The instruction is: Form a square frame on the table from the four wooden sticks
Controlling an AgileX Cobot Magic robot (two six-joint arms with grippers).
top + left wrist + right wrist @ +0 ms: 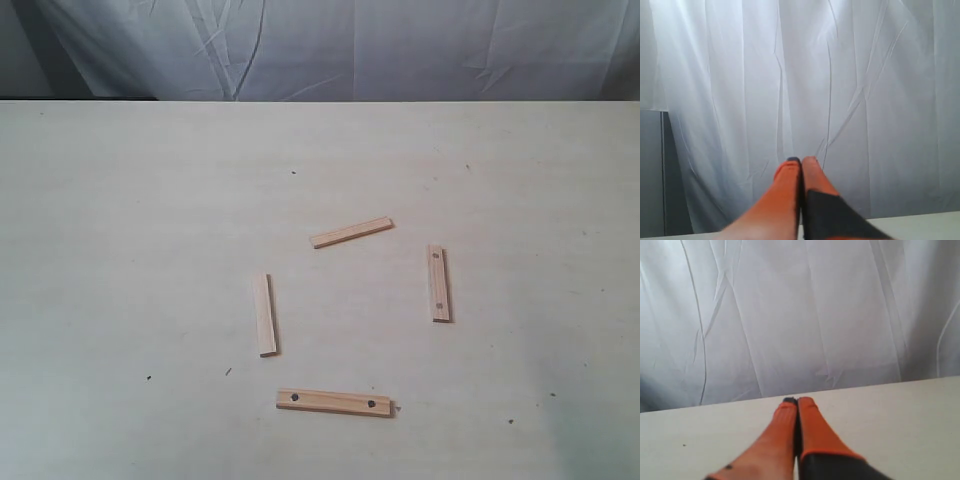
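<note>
Fingers (788,186) (785,426) together, empty, both sides

left gripper (801,161) blurred, right gripper (797,402) base cropped

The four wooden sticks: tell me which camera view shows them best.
The exterior view. All four wooden sticks lie apart on the table in a loose, unjoined ring. Neither wrist view shows any stick: each sees its own shut gripper, the left gripper and right gripper, against the cloth backdrop.
</note>
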